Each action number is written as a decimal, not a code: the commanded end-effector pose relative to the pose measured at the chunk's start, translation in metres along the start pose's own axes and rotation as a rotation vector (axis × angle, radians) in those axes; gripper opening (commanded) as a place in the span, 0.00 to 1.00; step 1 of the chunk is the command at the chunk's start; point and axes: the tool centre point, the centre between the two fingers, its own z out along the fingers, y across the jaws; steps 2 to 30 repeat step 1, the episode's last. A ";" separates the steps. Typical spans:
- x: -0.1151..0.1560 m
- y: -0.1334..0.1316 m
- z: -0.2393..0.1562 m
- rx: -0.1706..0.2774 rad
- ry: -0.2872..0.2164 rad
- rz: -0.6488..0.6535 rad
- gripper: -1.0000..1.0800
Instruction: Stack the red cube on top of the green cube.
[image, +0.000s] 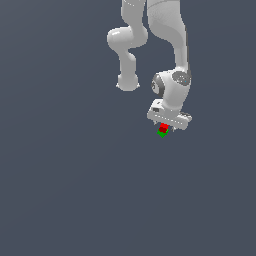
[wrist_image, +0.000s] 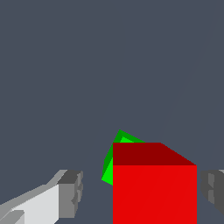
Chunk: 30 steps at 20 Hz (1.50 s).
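The red cube (wrist_image: 154, 188) sits on the green cube (wrist_image: 109, 168), right of centre in the exterior view. The gripper (wrist_image: 140, 192) straddles it, fingers (wrist_image: 70, 192) released and apart from its sides.

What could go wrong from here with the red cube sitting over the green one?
1. The green cube looks turned relative to the red cube, so the stack may sit crooked.
2. Gaps show between both fingers and the red cube; withdrawing the gripper carelessly could clip it and topple the stack.

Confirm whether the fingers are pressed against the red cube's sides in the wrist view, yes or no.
No: the fingers stand clear of the red cube, with grey gaps on both sides.
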 end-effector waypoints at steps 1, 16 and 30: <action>0.000 0.000 0.000 0.000 0.000 0.000 0.96; 0.000 0.000 0.000 0.000 0.000 0.000 0.96; 0.000 0.000 0.000 0.000 0.000 0.000 0.96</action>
